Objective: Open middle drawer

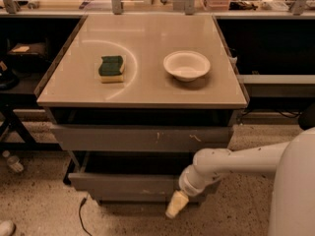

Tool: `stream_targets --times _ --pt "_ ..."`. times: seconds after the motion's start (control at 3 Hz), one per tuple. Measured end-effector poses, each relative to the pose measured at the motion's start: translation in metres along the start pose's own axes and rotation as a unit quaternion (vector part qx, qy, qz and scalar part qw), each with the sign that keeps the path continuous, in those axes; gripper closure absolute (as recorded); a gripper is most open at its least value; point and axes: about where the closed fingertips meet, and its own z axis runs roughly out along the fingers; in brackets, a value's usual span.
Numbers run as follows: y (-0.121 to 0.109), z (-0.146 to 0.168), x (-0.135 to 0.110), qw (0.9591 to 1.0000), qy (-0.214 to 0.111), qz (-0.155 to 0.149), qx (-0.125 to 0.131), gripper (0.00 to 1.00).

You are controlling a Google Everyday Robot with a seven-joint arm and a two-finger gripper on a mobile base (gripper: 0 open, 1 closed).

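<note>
Jaws at middle drawer (123, 187) front

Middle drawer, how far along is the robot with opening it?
Done: the middle drawer, below the scratched top drawer, is partly out, with a dark strip of its inside showing behind its front. In hand: the claw sits low at the right part of that front, by its lower edge. Left: probably a further pull to open it fully, then letting go.

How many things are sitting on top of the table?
2: a green-and-yellow sponge on the left, a round white bowl on the right. Nothing looks hidden. The robot's hand is low, by the plain grey middle drawer.
</note>
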Motion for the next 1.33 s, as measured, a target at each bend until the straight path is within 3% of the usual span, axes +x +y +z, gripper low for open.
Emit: stream_targets --times 0.33,0.67,1.0,1.33 --pt "-0.001 0.000 -0.001 1.0000 0.000 0.000 0.000 0.00" --pt "0.035 -0.016 0.022 0.9991 0.008 0.013 -0.038 0.00" --pt "0.040 -0.019 0.024 0.9989 0.010 0.015 -0.044 0.00" --pt "0.071 -0.035 0.043 0.9969 0.016 0.025 -0.073 0.00"
